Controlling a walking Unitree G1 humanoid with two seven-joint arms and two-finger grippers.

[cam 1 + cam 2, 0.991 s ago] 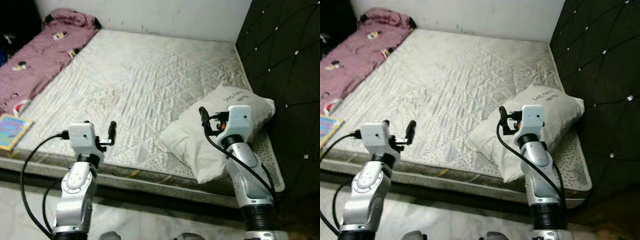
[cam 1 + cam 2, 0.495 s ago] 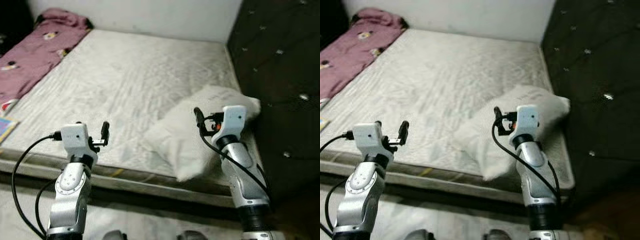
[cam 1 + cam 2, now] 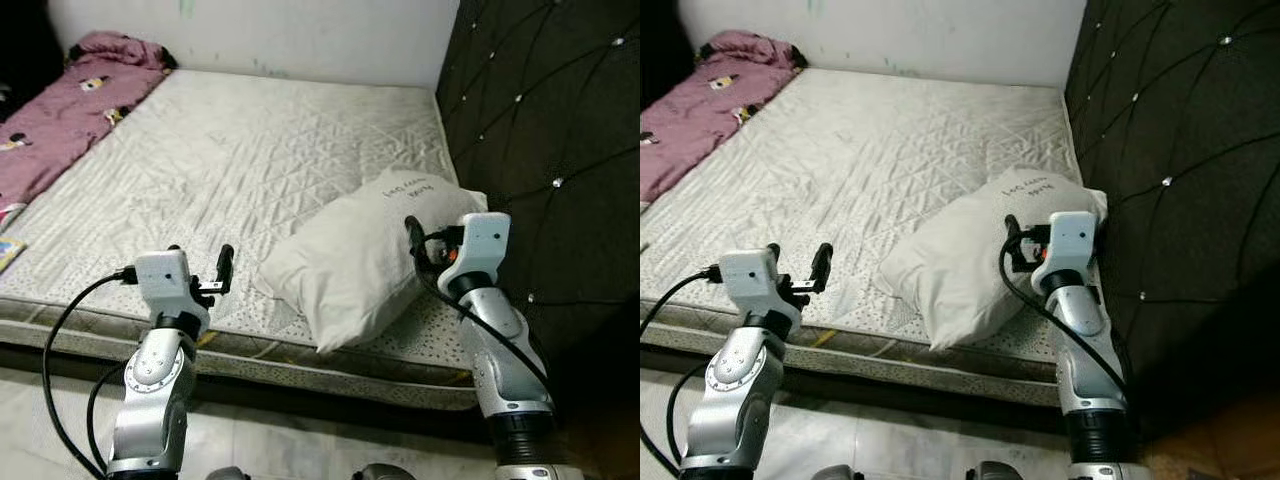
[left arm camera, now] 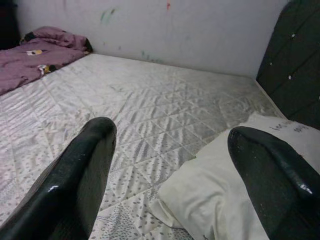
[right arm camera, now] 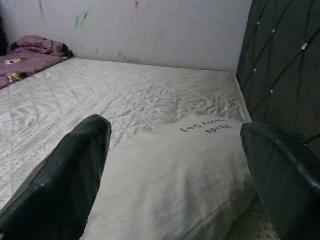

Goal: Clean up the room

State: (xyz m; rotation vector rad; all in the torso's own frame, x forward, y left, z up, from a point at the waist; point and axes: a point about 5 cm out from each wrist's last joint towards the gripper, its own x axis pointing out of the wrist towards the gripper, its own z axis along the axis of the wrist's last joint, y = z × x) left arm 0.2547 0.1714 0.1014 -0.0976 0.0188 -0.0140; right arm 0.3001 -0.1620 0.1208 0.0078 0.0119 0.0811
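Right now the plump white pillow with small dark handwriting on its cover lies on the near right part of the bare quilted off-white mattress, close to the black diamond-tufted padded headboard that runs along the robot's right. Its near corner points toward the front edge of the mattress, and the lettered end faces the far side.

The right gripper hovers just at the pillow's right edge, its 2 black fingers spread wide apart with nothing between them; from the wrist camera the pillow sits in the gap ahead of them, not touched as far as I can see. The left gripper hangs over the front edge of the mattress, well to the left of the pillow, its fingers likewise apart and empty.

Further off, a crumpled mauve-pink blanket with small printed patches lies along the far left side of the mattress and bunches up in the corner against the scuffed white wall. A small colourful flat item peeks in at the left edge; I cannot tell what it is. Pale floor shows below the bed.
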